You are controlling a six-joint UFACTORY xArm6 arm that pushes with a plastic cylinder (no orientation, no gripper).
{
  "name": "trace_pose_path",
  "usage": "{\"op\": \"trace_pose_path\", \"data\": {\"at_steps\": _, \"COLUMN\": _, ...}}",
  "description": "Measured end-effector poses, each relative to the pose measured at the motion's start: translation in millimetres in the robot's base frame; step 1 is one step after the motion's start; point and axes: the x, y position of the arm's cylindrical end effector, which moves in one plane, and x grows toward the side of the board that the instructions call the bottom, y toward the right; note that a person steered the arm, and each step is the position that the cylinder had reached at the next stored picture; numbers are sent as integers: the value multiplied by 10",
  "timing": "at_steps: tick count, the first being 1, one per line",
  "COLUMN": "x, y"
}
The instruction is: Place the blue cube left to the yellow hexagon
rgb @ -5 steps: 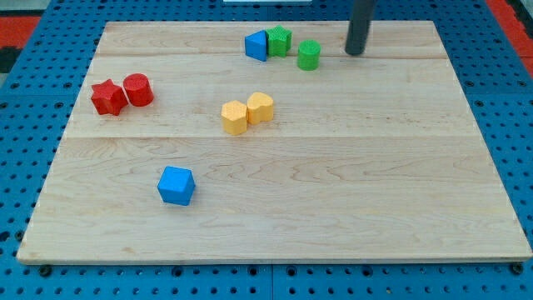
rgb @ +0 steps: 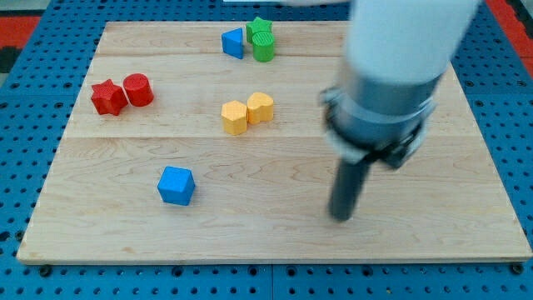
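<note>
Blue cube (rgb: 176,185): lying toward the view's bottom left of the desk (rgb: 466,208), apart from everything, below and to the view's left of the yellow pair. Taking the left block of that touching pair for the yellow hexagon (rgb: 235,117), though not being sure of it; sitting against its right, the other yellow block (rgb: 261,107).

Moving my tip (rgb: 341,218) near the view's bottom, well to the view's right of the cube, touching no block. Carrying no hand at all, only a bare rod, so nothing spread, pressed or pinching.

Judging the step as the approach: cube not yet contacted, task hardly begun. Needing next to be bringing my tip around under the cube, on its bottom-left side, then pushing up and slightly rightward until sitting level with the hexagon on its left. Keeping clear of the red star (rgb: 107,97) and red cylinder (rgb: 138,89) farther up-left.
</note>
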Motion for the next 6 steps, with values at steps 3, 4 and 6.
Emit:
{"op": "trace_pose_path", "data": {"at_steps": 3, "x": -646, "y": -1696}}
{"op": "trace_pose_path", "data": {"at_steps": 4, "x": -128, "y": -1699}}
{"op": "trace_pose_path", "data": {"at_steps": 6, "x": -904, "y": -2130}}
